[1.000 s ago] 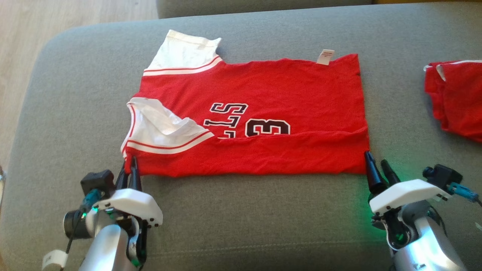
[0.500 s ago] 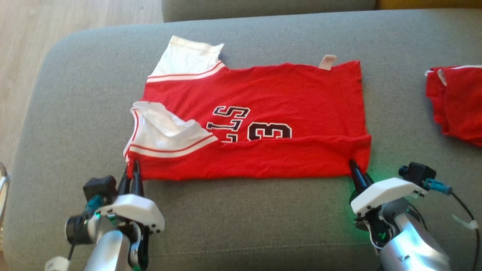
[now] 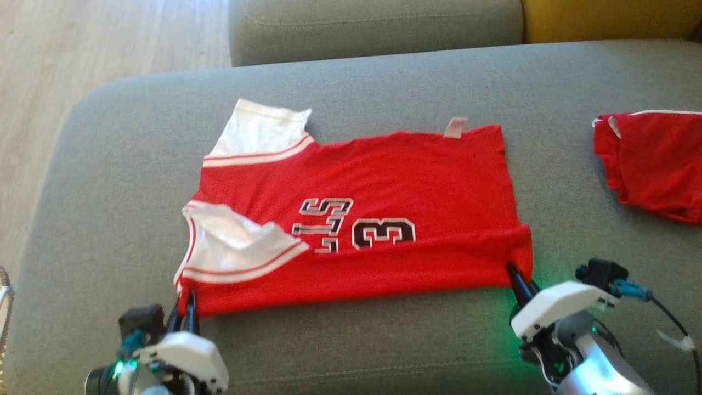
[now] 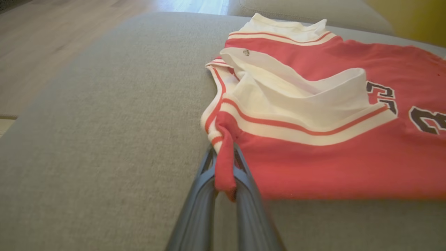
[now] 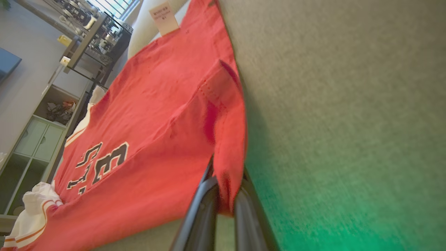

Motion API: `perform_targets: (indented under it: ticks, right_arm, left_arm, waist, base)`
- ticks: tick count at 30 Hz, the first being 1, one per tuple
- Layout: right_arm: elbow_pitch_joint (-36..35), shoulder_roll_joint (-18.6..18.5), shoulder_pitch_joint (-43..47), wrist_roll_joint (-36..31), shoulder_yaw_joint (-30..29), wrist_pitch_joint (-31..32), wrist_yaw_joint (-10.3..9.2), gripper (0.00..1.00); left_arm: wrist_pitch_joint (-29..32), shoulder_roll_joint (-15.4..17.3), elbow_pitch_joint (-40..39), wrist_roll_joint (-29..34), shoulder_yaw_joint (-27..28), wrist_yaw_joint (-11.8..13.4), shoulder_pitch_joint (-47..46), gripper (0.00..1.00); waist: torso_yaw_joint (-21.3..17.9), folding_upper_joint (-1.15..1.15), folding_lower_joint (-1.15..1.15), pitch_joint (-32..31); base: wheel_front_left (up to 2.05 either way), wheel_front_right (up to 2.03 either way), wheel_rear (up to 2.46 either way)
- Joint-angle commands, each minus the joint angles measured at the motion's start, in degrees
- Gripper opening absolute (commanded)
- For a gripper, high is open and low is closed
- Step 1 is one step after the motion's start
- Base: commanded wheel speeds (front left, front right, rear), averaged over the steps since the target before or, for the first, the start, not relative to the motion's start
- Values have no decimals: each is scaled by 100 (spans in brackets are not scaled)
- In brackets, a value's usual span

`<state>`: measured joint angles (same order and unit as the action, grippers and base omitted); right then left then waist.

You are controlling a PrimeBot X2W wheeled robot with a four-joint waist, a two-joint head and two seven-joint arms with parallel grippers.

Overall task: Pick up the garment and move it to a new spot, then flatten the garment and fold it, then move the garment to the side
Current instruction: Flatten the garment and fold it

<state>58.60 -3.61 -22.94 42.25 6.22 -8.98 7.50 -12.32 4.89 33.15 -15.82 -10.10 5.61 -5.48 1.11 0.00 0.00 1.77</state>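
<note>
The garment (image 3: 384,192) is a red jersey with white sleeves and dark lettering, spread on the grey sofa cushion (image 3: 356,340) with its near long edge folded up over the front. My left gripper (image 3: 188,299) is shut on the garment's near left corner (image 4: 223,164), red cloth pinched between the fingers. My right gripper (image 3: 515,272) is shut on the near right corner (image 5: 228,167), the hem bunched between its fingers. A white tag (image 3: 455,127) sticks out at the far edge.
A second red garment (image 3: 652,162) lies folded at the cushion's right edge. Another grey cushion (image 3: 373,27) and a yellow one (image 3: 609,19) stand behind. Wooden floor (image 3: 82,55) lies beyond the left edge. A shelf unit (image 5: 41,122) shows in the right wrist view.
My right gripper moved in to the garment's near right corner and shut on it. The left gripper has kept its hold. The head camera tilted, so the whole scene sits lower in the picture.
</note>
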Motion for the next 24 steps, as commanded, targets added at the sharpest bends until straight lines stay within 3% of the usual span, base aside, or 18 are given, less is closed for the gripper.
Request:
perform_targets:
  ticks: [1, 8, 15, 16, 17, 18, 19, 24]
  right_arm:
    - [-123, -46, -8, -40, 86, 42, -1, 0]
    - [-254, -105, 377, -147, -148, 458, -1, 0]
    - [-936, -64, 897, -392, -384, 882, -1, 0]
    - [-1071, -51, 979, -430, -421, 967, -1, 0]
    - [-1206, -39, 1054, -471, -466, 1049, -1, 0]
    - [-1345, -27, 1128, -516, -523, 1132, -1, 64]
    - [-1495, -15, 1193, -574, -577, 1211, -1, 100]
    - [-2347, 46, 1453, -845, -915, 1557, -1, 100]
  left_arm:
    - [-1, 183, -186, -45, 200, 39, -30, 0]
    - [112, 310, -467, -43, 124, 38, 470, 0]
    - [192, 320, -624, -35, 54, 111, 640, 0]
    - [183, 318, -626, -20, 37, 125, 641, 4]
    - [176, 314, -626, -10, 22, 137, 639, 45]
    - [169, 310, -626, 2, 5, 149, 637, 72]
    - [163, 305, -622, 13, -11, 163, 634, 100]
    - [84, 281, -626, 5, -11, 233, 591, 100]
  waist:
    - [19, 0, 0, -29]
    - [75, 0, 0, -107]
    - [81, 0, 0, -152]
    - [77, 0, 0, -159]
    - [73, 0, 0, -167]
    - [68, 0, 0, -175]
    - [63, 0, 0, -181]
    - [32, 0, 0, -208]
  base:
    - [0, 0, 0]
    - [0, 0, 0]
    - [0, 0, 0]
    - [0, 0, 0]
    - [0, 0, 0]
    - [0, 0, 0]
    - [0, 0, 0]
    - [0, 0, 0]
